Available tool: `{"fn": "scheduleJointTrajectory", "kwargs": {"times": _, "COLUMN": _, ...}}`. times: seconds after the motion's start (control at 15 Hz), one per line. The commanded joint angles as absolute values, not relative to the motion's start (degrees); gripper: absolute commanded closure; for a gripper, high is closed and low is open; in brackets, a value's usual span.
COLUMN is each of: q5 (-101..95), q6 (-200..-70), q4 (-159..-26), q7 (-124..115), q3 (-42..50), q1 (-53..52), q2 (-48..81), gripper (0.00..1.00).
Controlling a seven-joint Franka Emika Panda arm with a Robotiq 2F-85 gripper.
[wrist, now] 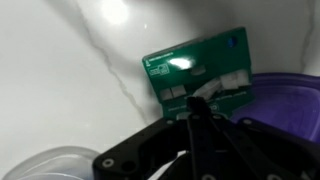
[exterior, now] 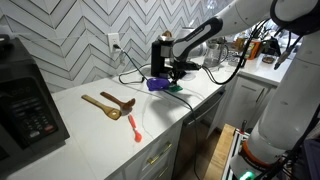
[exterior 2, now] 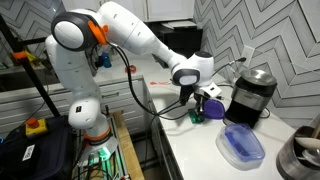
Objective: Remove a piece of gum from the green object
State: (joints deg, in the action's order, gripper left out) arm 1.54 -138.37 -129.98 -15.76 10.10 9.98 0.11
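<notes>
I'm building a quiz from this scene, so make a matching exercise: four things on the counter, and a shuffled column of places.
1 green circuit board
2 purple item
3 wooden spoons
4 red utensil

A side by side, middle of the counter
B under the gripper
C just in front of the spoons
D beside the green circuit board

Pairs: 1-B, 2-D, 3-A, 4-C
</notes>
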Motion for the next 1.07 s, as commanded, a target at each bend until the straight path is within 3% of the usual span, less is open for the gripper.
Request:
{"fn": "scheduleJointTrajectory", "kwargs": {"times": 0.0, "q5": 1.57, "q6": -139.27, "q4": -130.62, "q7": -16.99, "q3": 10.14, "q1": 10.07, "q2": -0.61, "gripper": 1.0}}
{"fn": "scheduleJointTrajectory", "kwargs": {"times": 0.67, "q5": -3.21, "q6": -133.89, "q4": -129.11, "q7": -47.58, "q3": 9.83, "q1": 10.37, "q2": -2.52, "gripper": 1.0}}
{"fn": "scheduleJointTrajectory", "kwargs": {"times": 1.0, "q5": -23.58, "q6": -129.04, "q4": -128.4, "q7": -64.62, "q3": 8.62, "q1": 10.09, "q2": -3.2, "gripper": 1.0}}
